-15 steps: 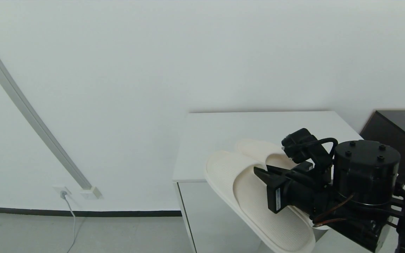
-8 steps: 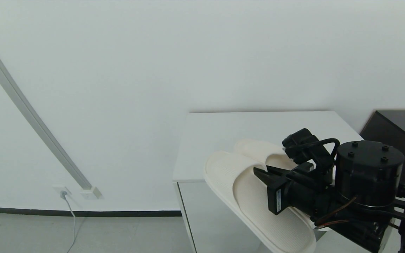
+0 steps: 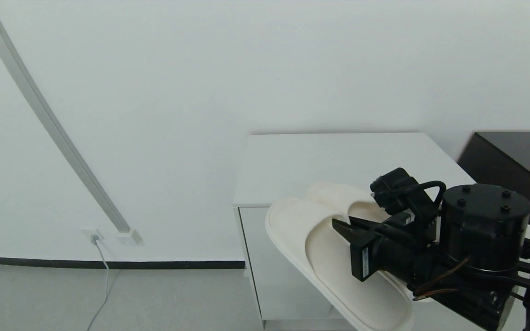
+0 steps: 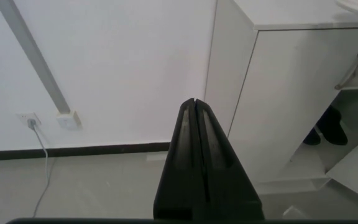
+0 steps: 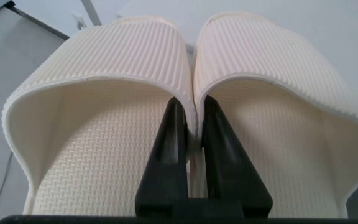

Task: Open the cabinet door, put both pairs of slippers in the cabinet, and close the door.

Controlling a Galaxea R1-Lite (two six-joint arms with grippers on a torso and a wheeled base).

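Observation:
My right gripper is shut on a pair of cream ribbed slippers, held in the air in front of the white cabinet. In the right wrist view the gripper pinches the two inner walls of the slippers together, toes pointing away. My left gripper is shut with nothing in it, low down and facing the cabinet's corner. A metal handle sits on the front panel. Beside it an opening shows a shelf and a dark pair of shoes.
A dark piece of furniture stands right of the cabinet. A grey cable duct runs slantwise down the wall to a socket with a trailing cable. Bare floor lies left of the cabinet.
The head camera has shifted, so the cabinet and wall sit higher in the picture. The right gripper still holds the slippers in the same pose.

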